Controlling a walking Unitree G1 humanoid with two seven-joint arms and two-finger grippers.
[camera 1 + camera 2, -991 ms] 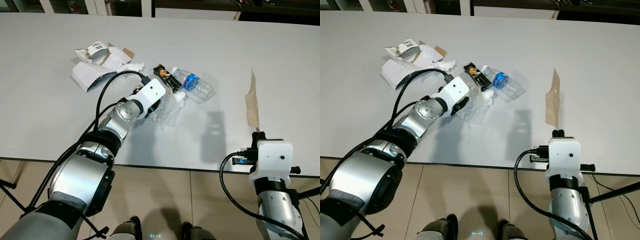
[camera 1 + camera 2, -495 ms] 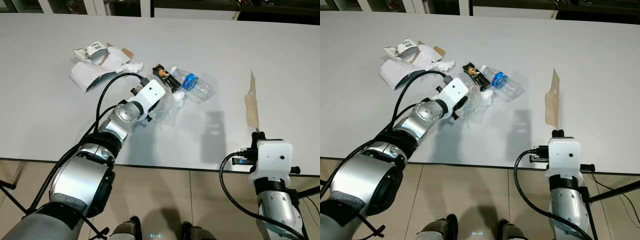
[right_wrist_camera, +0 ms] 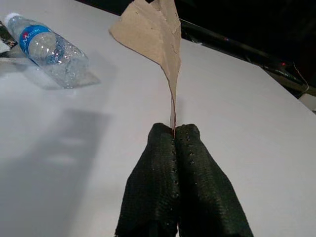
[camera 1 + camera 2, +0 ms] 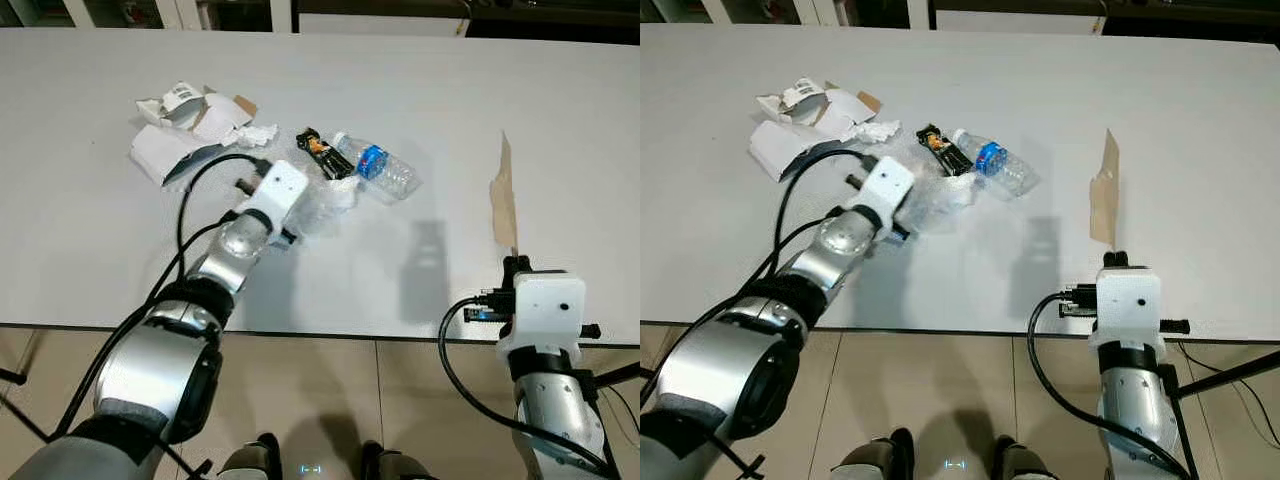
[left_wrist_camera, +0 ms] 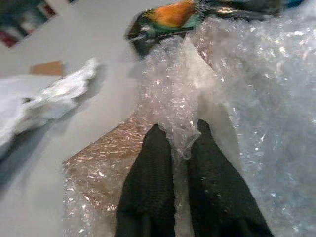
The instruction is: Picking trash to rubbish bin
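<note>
The table (image 4: 120, 260) is smooth, matt and pale grey-white. The bubble wrap (image 5: 256, 89) is clear, glossy plastic, its surface pebbled with small bubbles that catch the light. The bottle (image 3: 47, 47) is clear, ribbed plastic with a shiny blue label. The brown paper (image 3: 153, 34) is matt, thin and creased. The torn boxes (image 4: 185, 130) look like white card, brown inside. The fingers (image 3: 158, 197) are black, matt and finely textured. The arms (image 4: 160, 365) are brushed silver metal.
</note>
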